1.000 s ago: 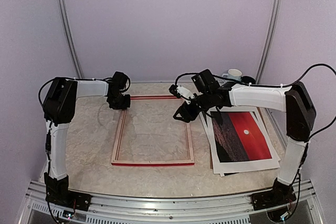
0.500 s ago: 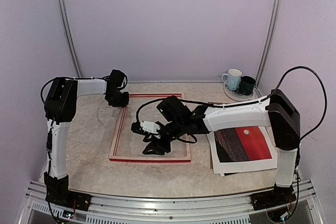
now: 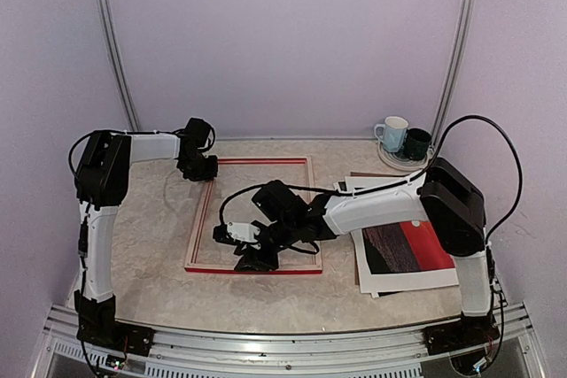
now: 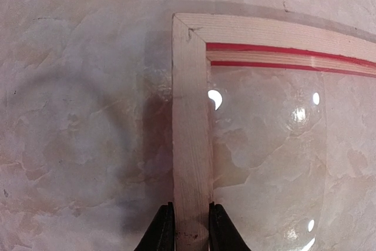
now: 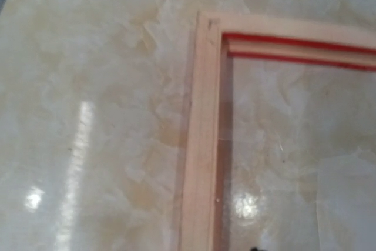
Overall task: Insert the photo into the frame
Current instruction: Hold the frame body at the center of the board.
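Frame [image 3: 253,162] flat on table [image 3: 151,245], middle, pale wood back up, no photo in it. Photo [image 3: 415,247] well apart at right, face up on white sheets, partly under my right arm, not yet picked up.

My left gripper [image 4: 189,227] pinches frame rail beside far-left corner. My right gripper [image 3: 252,258] hangs over frame's near-left part; part open; closing or not, cannot tell.

Step, as I judge: squaring frame before photo pickup. Next calls for right arm across to photo, edge grasp, then laying it inside rails.
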Robot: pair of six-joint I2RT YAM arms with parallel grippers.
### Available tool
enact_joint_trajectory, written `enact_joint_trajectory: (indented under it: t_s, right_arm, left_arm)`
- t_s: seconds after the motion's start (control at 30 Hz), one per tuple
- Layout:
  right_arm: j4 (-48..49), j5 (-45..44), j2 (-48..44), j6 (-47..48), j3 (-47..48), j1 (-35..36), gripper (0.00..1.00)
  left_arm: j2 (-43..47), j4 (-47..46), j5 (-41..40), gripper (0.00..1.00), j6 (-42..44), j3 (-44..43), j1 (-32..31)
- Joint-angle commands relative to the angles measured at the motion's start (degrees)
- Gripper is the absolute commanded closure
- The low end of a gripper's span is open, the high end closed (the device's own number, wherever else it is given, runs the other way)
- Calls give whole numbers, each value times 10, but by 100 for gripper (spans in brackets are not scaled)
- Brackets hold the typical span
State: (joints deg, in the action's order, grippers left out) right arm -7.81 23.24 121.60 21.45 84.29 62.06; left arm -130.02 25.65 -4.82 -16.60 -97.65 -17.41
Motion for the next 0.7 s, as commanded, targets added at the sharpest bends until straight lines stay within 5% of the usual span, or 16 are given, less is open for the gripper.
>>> enact_joint_trajectory:
  t_s: [0.0, 0.5, 0.67]
  right_arm:
    - [14, -14, 31, 2, 12, 6, 58]
    - [33, -75, 60, 11, -7, 23, 72]
    - [40, -83, 62, 0, -8, 24, 85]
  left_arm:
    - [8, 17, 1, 79, 0, 15, -9]
    - [11, 25, -11, 78, 1, 19, -11]
    - [16, 30, -7, 78, 3, 22, -13]
